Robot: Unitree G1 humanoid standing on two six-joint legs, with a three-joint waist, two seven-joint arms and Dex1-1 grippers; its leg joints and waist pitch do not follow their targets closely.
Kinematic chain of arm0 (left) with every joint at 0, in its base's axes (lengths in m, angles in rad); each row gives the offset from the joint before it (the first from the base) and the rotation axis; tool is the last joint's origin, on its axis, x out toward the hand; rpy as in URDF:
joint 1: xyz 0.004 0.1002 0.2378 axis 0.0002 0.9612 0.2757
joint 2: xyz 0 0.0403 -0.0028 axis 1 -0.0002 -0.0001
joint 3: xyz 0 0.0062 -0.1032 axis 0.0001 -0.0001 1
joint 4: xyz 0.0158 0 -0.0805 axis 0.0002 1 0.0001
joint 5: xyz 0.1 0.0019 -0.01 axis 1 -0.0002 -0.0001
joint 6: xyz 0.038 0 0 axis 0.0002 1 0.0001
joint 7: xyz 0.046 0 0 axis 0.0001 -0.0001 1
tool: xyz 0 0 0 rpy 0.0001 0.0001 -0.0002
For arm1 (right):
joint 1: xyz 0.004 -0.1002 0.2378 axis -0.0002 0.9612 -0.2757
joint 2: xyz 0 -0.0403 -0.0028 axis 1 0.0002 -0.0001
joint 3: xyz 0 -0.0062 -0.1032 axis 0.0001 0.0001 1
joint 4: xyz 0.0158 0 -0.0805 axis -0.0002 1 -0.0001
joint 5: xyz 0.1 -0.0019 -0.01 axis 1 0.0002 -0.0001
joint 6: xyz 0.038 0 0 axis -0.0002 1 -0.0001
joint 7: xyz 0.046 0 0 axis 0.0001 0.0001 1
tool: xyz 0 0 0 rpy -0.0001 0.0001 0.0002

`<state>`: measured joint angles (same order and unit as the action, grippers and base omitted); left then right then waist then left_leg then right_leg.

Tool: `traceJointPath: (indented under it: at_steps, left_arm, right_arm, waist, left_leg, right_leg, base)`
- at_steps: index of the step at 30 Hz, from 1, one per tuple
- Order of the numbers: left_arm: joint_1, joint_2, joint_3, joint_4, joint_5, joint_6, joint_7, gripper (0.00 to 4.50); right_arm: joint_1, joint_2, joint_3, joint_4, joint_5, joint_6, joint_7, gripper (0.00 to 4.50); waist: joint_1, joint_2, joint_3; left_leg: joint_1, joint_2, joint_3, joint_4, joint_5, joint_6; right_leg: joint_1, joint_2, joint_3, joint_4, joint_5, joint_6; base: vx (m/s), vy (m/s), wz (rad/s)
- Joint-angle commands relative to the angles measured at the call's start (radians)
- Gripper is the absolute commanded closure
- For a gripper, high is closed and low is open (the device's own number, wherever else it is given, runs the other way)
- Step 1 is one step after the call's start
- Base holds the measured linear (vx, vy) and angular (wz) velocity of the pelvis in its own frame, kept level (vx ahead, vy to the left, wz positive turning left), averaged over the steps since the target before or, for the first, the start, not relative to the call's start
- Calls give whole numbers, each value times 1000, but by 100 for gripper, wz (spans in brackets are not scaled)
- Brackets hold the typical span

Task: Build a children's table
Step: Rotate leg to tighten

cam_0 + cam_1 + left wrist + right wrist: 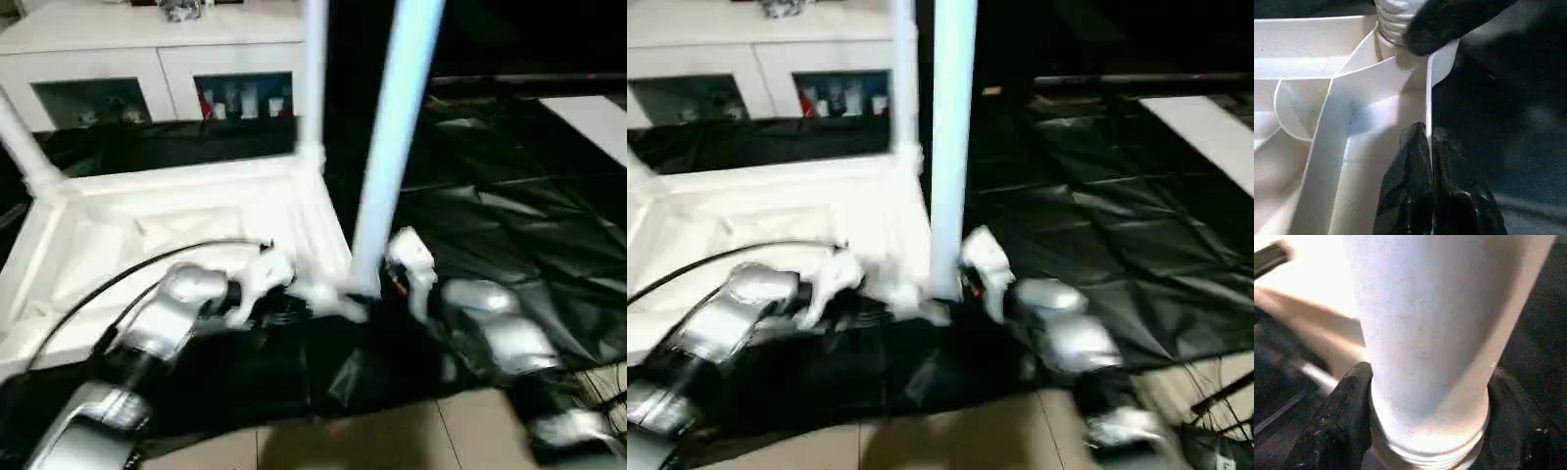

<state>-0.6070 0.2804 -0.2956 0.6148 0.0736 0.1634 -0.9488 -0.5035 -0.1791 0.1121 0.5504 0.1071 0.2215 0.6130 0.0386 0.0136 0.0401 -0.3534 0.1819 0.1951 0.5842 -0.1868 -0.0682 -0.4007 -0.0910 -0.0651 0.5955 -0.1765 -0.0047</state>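
Two arms: we work one corner.
Left fingers: pinched on top's rim.
Right fingers: clamped round upright leg, socket directly below.

Black cloth-draped table carrying the upturned white table top.
The top lies on the creased cloth, just ahead of the left gripper; a flat white panel rests beyond the right gripper.

Setting: indoor room, likely a lab or demo space. Evidence: white cabinet with glass doors stood at upper left; black cloth draped the worktable; tiled floor lay below.
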Motion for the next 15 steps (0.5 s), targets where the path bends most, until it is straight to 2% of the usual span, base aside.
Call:
traceJointPath:
  at_steps: [1,3,4,8,9,10,12,15]
  left_arm:
    - [-31,-44,0,83,31,50,136,450]
    - [-74,-93,21,136,32,84,229,450]
    - [-89,-110,21,157,34,85,253,450]
    - [-156,-193,27,279,54,58,352,450]
    - [-162,-202,29,293,53,54,357,450]
    - [-165,-208,29,300,52,52,360,450]
    - [-181,-223,31,334,51,47,370,450]
    - [-186,-222,32,350,53,41,377,450]
  right_arm:
    - [-29,56,-10,57,-19,38,-138,178]
    - [-62,105,-16,120,-50,41,-261,178]
    - [-77,124,-24,147,-57,42,-316,178]
    - [-145,209,-72,268,-61,9,-500,178]
    - [-152,216,-74,279,-58,2,-499,178]
    - [-155,221,-74,284,-56,-3,-495,178]
    - [-169,239,-82,305,-55,-22,-489,178]
    - [-160,246,-68,276,-35,-41,-387,178]
  waist:
    - [-1,-4,-49]
    - [-2,-5,-51]
    - [-1,-5,-51]
    - [1,-7,-51]
    - [3,-7,-52]
    - [5,-7,-52]
    - [9,-8,-52]
    - [12,-9,-51]
  left_leg:
    - [4,43,-27,-79,-301,5]
    - [8,39,-26,-77,-303,-5]
    - [7,38,-27,-76,-301,-2]
    - [11,36,-22,-75,-304,11]
    - [13,35,-22,-73,-305,12]
    - [7,36,-23,-75,-298,20]
    - [6,36,-23,-76,-290,29]
    - [3,39,-24,-78,-292,37]
  right_leg:
    - [37,-55,42,-81,-366,-186]
    - [34,-55,42,-83,-359,-188]
    - [37,-57,42,-83,-357,-187]
    - [31,-56,43,-90,-355,-184]
    - [31,-57,43,-90,-353,-185]
    - [36,-58,43,-88,-339,-185]
    - [38,-58,42,-87,-332,-178]
    - [41,-58,42,-86,-323,-181]
  base:
    - [0,0,0]
    - [0,0,0]
    - [0,0,0]
    - [0,0,0]
    - [0,0,0]
    - [0,0,0]
    - [0,0,0]
    - [0,0,0]
